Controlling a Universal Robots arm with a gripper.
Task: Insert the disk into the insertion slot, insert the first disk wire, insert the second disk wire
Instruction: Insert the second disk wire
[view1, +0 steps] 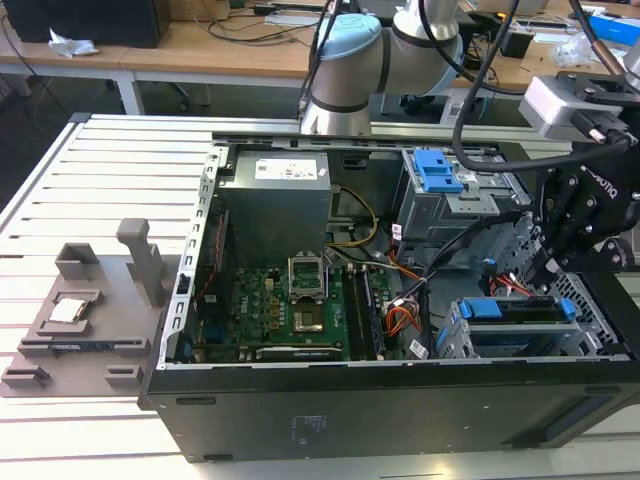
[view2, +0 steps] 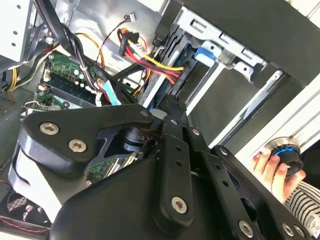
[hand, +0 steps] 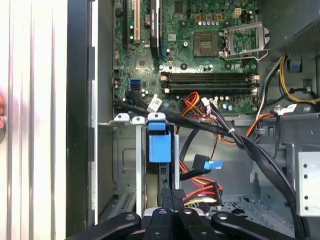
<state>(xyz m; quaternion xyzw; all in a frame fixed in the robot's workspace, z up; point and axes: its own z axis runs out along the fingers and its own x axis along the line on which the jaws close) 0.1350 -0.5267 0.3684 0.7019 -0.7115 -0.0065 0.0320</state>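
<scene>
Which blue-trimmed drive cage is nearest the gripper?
The low silver insertion slot holding the blue-framed disk, right by the gripper; the taller grey cage with a blue latch sits farther off.

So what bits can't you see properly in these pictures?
The disk: in the first wrist view, past its blue end, most of it sits hidden inside the insertion slot.
What lies under the gripper: its own black links cover that in the first wrist view.
The person: in the second wrist view, the picture edge and the gripper cut off everything beyond a hand.
</scene>
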